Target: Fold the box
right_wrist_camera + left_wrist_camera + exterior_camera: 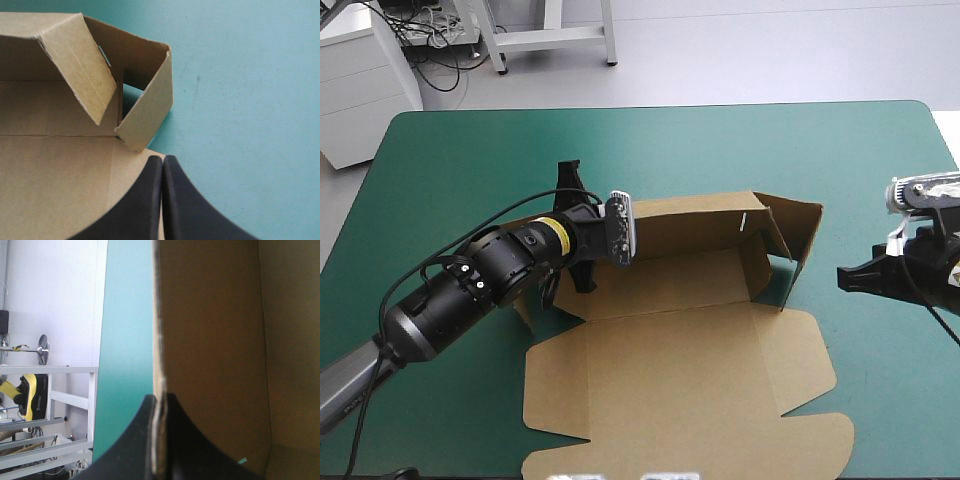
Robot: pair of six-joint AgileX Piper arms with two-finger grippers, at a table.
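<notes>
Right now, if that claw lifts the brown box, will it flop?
Probably fairly stiff: on the box unheld end walls stand upright. Likely light, one thin sheet. Flat flaps may swing, since the left claw pinches one wall only.

The right claw (162,159), black fingers pressed together in one arch, sits by the flat edge of the brown box (55,180). Ahead rises the box's corner, one flap (75,65) leaning inward. A side flap (147,107) stands angled on the teal-green bench (240,100).
</notes>
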